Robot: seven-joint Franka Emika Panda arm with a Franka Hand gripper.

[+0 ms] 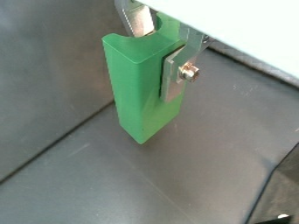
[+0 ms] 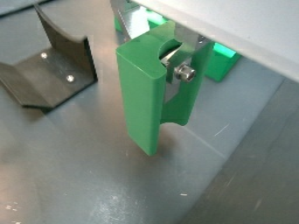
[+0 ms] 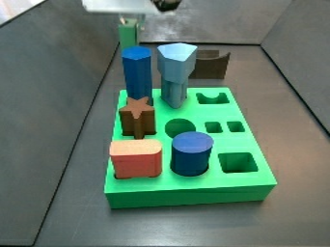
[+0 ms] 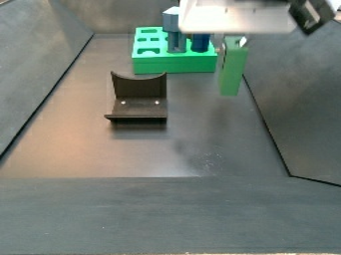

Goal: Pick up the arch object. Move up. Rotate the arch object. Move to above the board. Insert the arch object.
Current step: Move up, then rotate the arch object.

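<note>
In the side view taken from the open end of the counter, the fixture stands nearest, at about 10 o'clock from centre, apart from everything else. Beyond it, at about 2 o'clock, the tool hangs above the floor, closed on the top of the arch. The arch hangs upright with its lower end clear of the floor. Farther back, at 12 o'clock, lies the board with blue pegs standing in it.

Both wrist views show silver fingers pressed against the arch's sides, the block held short-end-down over bare floor. One of them shows the notch edge beside a finger.

In the side view looking across the board, the arch shows only as a small green piece at 11 o'clock, behind the pegs.

I judge the pick done and the lift still under way. Rotation comes next, then travel over the board. That calls for a firm grip and a path clear of the tall pegs.
</note>
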